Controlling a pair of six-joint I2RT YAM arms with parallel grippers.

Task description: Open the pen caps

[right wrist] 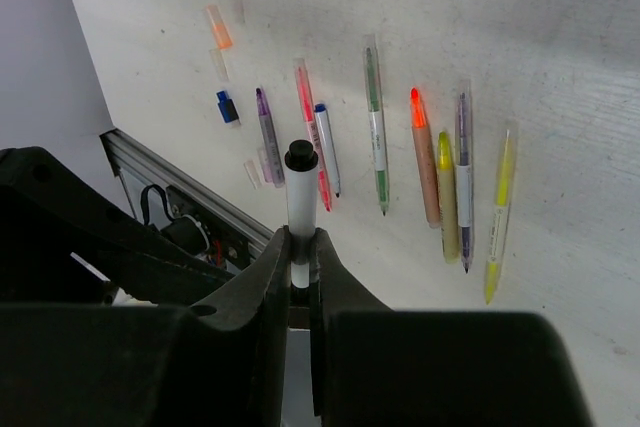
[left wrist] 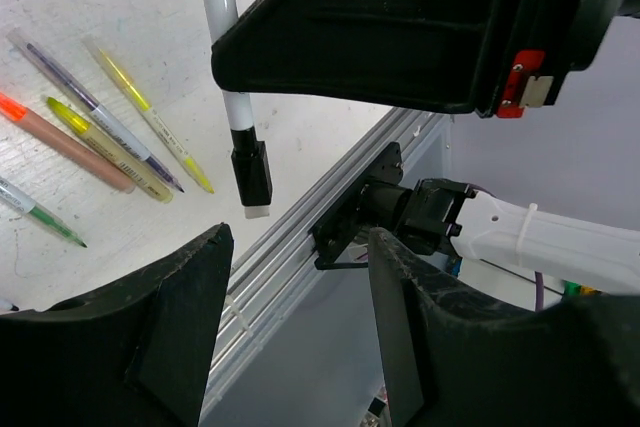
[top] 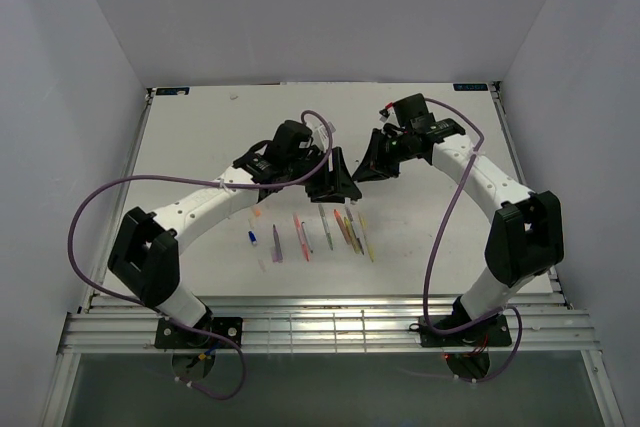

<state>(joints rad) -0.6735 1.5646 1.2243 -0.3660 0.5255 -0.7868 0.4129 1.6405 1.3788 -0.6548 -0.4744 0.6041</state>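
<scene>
Right claw (right wrist: 300, 242) grips the white pen (right wrist: 300, 197); left claw (left wrist: 300, 237) gapes empty, black cap (left wrist: 252, 172) just ahead. Next, I reckon, it closes there and pulls.

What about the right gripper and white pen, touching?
Touching. Right wrist view shows the right gripper clamped on both sides of the white pen.

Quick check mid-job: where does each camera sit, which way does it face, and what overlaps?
Top external: above and behind the bases, facing down on the table; left arm and right arm both show.
Left wrist: looking out of the open left end effector, both fingers showing, at the white pen hanging over the table.
Right wrist: looking down the right end effector, shut on that pen, at the laid-out pens.
Shared: both wrist views show the white pen and laid-out pens.
</scene>
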